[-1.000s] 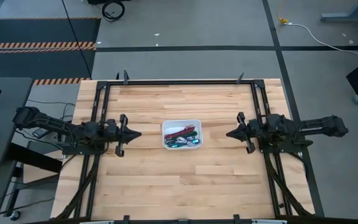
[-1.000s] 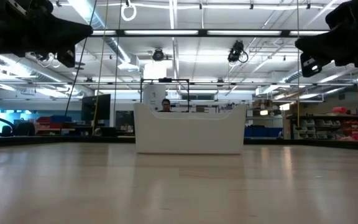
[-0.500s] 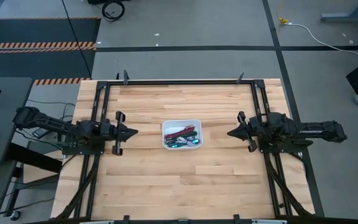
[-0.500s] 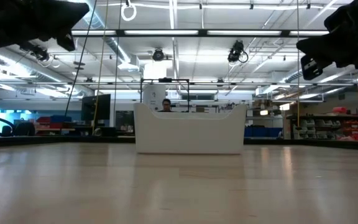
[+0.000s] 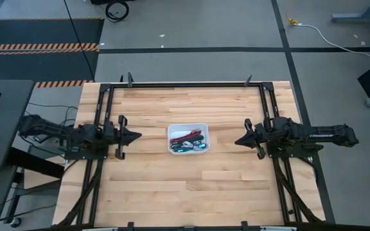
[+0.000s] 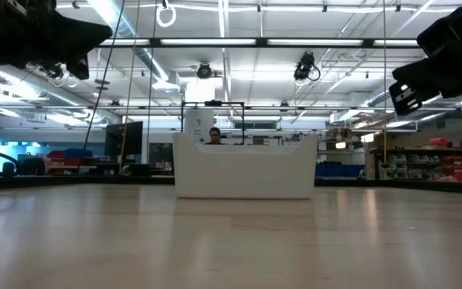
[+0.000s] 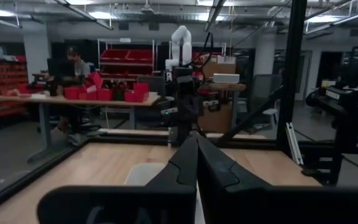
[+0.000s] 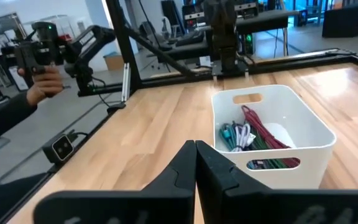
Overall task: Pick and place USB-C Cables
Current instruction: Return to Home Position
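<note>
A small white tray (image 5: pixel 187 127) stands in the middle of the wooden table, and its front wall (image 6: pixel 243 172) fills the centre of the low view. Inside lie the USB-C cables (image 5: pixel 188 141): a dark red bundle (image 8: pixel 261 129), a green one (image 8: pixel 272 163), a teal one (image 8: pixel 226 133) and a silver-grey one (image 8: pixel 243 133). I cannot make out the purple one. My left gripper (image 5: pixel 139 136) hovers shut to the tray's left, pointing at it. My right gripper (image 5: pixel 236 140) hovers shut to the tray's right, also pointing at it. In both wrist views (image 7: pixel 196 140) (image 8: pixel 195 144) the fingers are closed together.
A black frame (image 5: pixel 185 84) runs along the table's far edge and down both sides. Bare wood lies between each gripper and the tray, and across the near half of the table. A person's hand holding a device (image 8: pixel 39 78) shows beyond the table's edge.
My left gripper has drawn back slightly toward the table's left edge. My right gripper has dropped a little and turned slightly. The tray and cables have stayed put.
</note>
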Robot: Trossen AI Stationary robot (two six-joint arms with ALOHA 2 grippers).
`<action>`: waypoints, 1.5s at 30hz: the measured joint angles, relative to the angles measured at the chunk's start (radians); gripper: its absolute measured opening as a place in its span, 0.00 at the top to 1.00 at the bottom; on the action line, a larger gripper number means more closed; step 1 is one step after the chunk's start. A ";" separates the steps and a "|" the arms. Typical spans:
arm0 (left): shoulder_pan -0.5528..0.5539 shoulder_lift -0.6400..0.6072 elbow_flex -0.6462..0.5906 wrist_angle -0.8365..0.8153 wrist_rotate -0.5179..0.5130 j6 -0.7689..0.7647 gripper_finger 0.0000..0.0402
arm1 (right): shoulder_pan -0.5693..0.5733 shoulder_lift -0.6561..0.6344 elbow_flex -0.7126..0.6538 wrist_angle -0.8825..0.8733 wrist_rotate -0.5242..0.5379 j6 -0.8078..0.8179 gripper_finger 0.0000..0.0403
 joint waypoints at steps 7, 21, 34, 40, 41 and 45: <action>0.000 -0.133 0.000 -0.131 0.018 -0.028 0.99 | 0.000 -0.001 0.000 0.023 0.001 0.000 0.97; 0.001 -0.271 0.000 -0.354 0.006 -0.071 0.99 | 0.000 0.000 0.001 0.010 0.054 -0.052 0.98; 0.001 -0.271 0.000 -0.353 0.004 -0.050 0.99 | 0.000 0.000 0.001 0.014 0.054 -0.052 0.97; 0.001 -0.270 0.000 -0.353 0.004 -0.050 0.99 | 0.000 0.000 0.001 0.014 0.054 -0.052 0.97; 0.001 -0.270 0.000 -0.353 0.004 -0.050 0.99 | 0.000 0.000 0.001 0.014 0.054 -0.052 0.97; 0.001 -0.270 0.000 -0.353 0.004 -0.050 0.99 | 0.000 0.000 0.000 0.014 0.054 -0.052 0.97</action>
